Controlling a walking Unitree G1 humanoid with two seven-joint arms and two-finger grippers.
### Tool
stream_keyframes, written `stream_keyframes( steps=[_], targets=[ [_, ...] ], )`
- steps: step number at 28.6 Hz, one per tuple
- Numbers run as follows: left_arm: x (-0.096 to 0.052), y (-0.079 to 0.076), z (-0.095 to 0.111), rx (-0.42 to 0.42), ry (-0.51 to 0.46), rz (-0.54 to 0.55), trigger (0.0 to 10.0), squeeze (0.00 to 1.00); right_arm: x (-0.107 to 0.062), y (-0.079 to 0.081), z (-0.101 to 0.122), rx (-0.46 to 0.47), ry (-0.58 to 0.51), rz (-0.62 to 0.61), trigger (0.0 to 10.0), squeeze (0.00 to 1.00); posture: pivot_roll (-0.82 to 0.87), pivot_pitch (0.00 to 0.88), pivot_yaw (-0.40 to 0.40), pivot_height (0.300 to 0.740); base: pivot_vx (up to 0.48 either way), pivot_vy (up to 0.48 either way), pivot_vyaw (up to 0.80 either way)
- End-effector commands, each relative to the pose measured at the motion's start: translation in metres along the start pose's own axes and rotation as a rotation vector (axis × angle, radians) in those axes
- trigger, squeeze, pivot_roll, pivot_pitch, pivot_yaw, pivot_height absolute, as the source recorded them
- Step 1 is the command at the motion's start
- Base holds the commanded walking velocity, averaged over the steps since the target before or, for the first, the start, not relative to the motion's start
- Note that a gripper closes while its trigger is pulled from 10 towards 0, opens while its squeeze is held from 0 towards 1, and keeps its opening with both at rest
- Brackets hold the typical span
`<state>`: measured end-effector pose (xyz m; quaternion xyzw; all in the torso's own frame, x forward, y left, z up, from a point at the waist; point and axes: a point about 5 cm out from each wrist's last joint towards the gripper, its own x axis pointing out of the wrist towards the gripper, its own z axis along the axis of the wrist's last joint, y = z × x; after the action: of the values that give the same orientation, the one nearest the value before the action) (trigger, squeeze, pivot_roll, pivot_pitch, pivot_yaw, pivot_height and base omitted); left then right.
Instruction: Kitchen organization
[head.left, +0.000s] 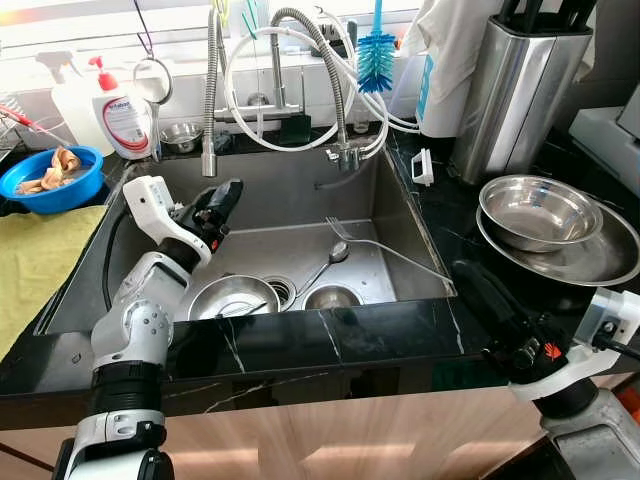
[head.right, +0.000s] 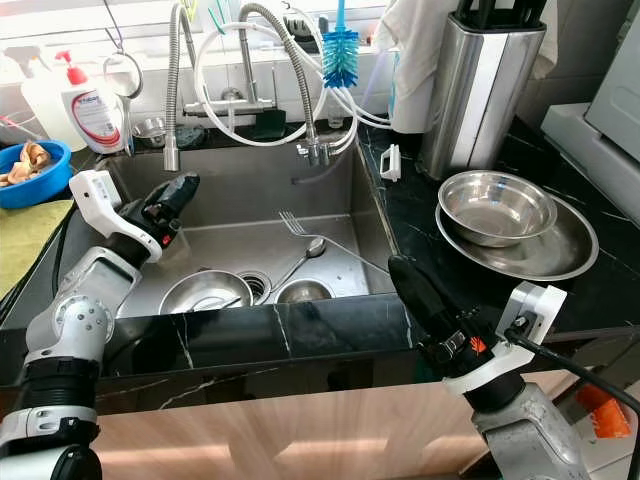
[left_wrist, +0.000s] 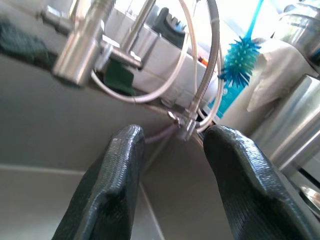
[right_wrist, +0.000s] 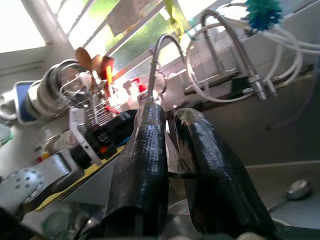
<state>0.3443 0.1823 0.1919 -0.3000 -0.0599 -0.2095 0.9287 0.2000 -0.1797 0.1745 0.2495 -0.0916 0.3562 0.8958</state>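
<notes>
The sink (head.left: 300, 200) is matt brushed steel; in it lie a shiny metal bowl (head.left: 232, 297) and spoon, and the right gripper holds a fork (head.left: 345, 234) over it. Right of the sink, the worktop (head.left: 440, 225) is glossy black veined stone bearing polished steel bowls (head.left: 540, 212). Left of it sits a blue plastic bowl (head.left: 60, 190). Both grippers' fingers (left_wrist: 117, 190) look like rough glossy black rubber.

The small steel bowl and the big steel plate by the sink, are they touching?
Touching. In the left eye view the small steel bowl sits inside the big steel plate on the black counter, its base resting on the plate with no gap showing.
</notes>
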Motion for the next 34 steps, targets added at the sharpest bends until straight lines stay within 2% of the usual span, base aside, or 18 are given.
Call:
stream_keyframes(
  steps=[1,8,14,22,27,34],
  targets=[
    [-0.003,-0.008,0.004,-0.041,0.021,-0.088,10.0,0.0,0.001,0.007,0.003,-0.021,0.0,0.062,10.0,0.0,-0.07,0.0,0.05,0.74,0.0,0.0,0.0],
    [-0.011,-0.027,-0.005,-0.067,0.141,-0.273,10.0,0.0,0.002,0.015,0.006,-0.034,-0.036,0.132,10.0,0.0,-0.07,0.0,0.052,0.74,0.0,0.0,0.0],
    [-0.019,-0.037,-0.005,-0.1,0.21,-0.396,10.0,0.0,-0.002,0.023,0.006,-0.062,-0.039,0.196,10.0,0.0,-0.06,0.0,0.054,0.74,0.0,0.0,0.0],
    [-0.019,-0.037,0.0,-0.144,0.172,-0.392,10.0,0.0,-0.003,0.024,0.007,-0.06,-0.043,0.207,10.0,0.0,-0.07,0.0,0.052,0.74,0.0,0.0,0.0],
    [-0.013,-0.03,0.003,-0.138,0.105,-0.282,10.0,0.0,-0.004,0.024,0.007,-0.059,-0.044,0.209,10.0,0.0,-0.07,0.0,0.05,0.74,0.0,0.0,0.0],
    [-0.012,-0.029,0.006,-0.16,0.081,-0.267,10.0,0.0,-0.008,0.02,-0.002,-0.064,0.02,0.188,10.0,0.0,-0.07,0.0,0.047,0.74,0.0,0.0,0.0]
  ],
)
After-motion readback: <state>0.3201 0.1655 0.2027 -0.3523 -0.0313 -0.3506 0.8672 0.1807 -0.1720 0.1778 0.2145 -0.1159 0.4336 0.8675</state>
